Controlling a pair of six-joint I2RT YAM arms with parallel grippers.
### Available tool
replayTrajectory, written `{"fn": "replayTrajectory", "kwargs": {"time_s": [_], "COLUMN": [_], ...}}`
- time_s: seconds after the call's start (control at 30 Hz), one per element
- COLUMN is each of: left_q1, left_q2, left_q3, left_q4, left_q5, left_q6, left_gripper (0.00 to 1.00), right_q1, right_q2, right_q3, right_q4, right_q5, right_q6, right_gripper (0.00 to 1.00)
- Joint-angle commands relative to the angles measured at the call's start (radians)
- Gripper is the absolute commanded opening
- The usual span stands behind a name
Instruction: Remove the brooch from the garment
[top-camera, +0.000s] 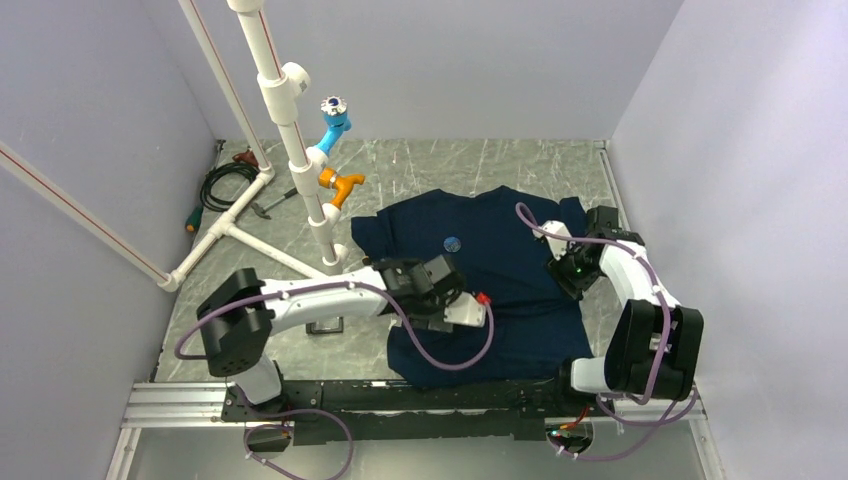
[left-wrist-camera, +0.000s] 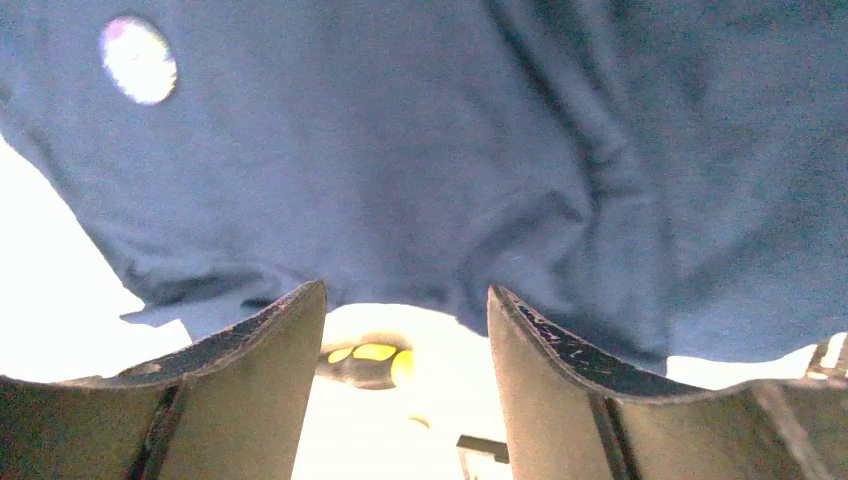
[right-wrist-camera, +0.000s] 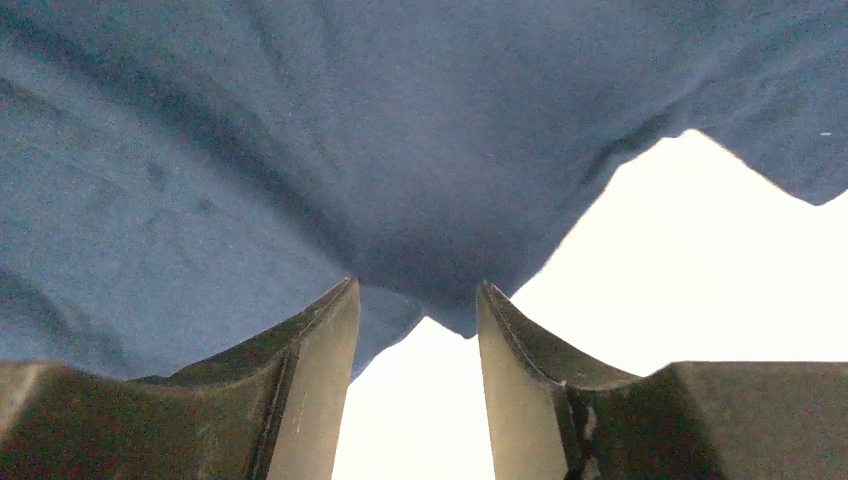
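Note:
The garment (top-camera: 510, 290), a dark navy T-shirt, lies spread on the grey table. The brooch (top-camera: 452, 241), a small round blue-grey disc, sits on its upper left chest. It also shows as a pale disc in the left wrist view (left-wrist-camera: 138, 59), far up and left. My left gripper (top-camera: 440, 275) hovers over the shirt's left part just below the brooch. Its jaws are open and empty (left-wrist-camera: 405, 295), tips at a cloth edge (left-wrist-camera: 420, 200). My right gripper (top-camera: 557, 272) is open at the shirt's right side edge. A fold of cloth (right-wrist-camera: 440, 300) hangs at its tips (right-wrist-camera: 417, 290), not clamped.
A white pipe frame (top-camera: 290, 130) stands at the back left with a light-blue star-capped fitting (top-camera: 333, 120) and an orange fitting (top-camera: 340, 185). A black cable coil (top-camera: 225, 180) and a screwdriver (top-camera: 190, 222) lie by the left wall. A dark-and-yellow object (left-wrist-camera: 370, 365) shows between my left fingers.

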Motion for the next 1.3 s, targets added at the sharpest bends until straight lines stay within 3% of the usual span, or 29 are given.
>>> {"fn": "replayTrajectory", "kwargs": {"time_s": [0.0,0.23,0.43,0.87,1.03,1.27], "left_q1": [0.094,0.13,0.131,0.13,0.138,0.228], "left_q2": [-0.073,-0.055,-0.028,-0.007,0.054,0.211], "left_q3": [0.058,0.082,0.108,0.091,0.107,0.198], "left_q4": [-0.032,-0.044,-0.03,0.028,0.107,0.186], "left_q5": [0.014,0.031,0.032,0.008,-0.043,-0.036], "left_q6": [-0.028,-0.049,-0.046,-0.036,0.019,0.026], "left_gripper": [0.67,0.71,0.72,0.72,0.71,0.69], "right_q1": [-0.023,-0.018,-0.008,-0.034,-0.05,-0.051], "right_q2": [-0.027,0.123,0.241,0.054,0.016,0.107], "right_q3": [0.097,0.149,0.101,-0.101,0.033,0.136], "right_q4": [-0.017,0.097,0.119,0.025,-0.033,0.077], "right_q5": [-0.095,-0.169,-0.11,0.032,-0.069,-0.118], "right_q6": [0.016,0.136,0.096,-0.06,0.014,0.138], "right_gripper": [0.51,0.52,0.52,0.51,0.54,0.55]}}
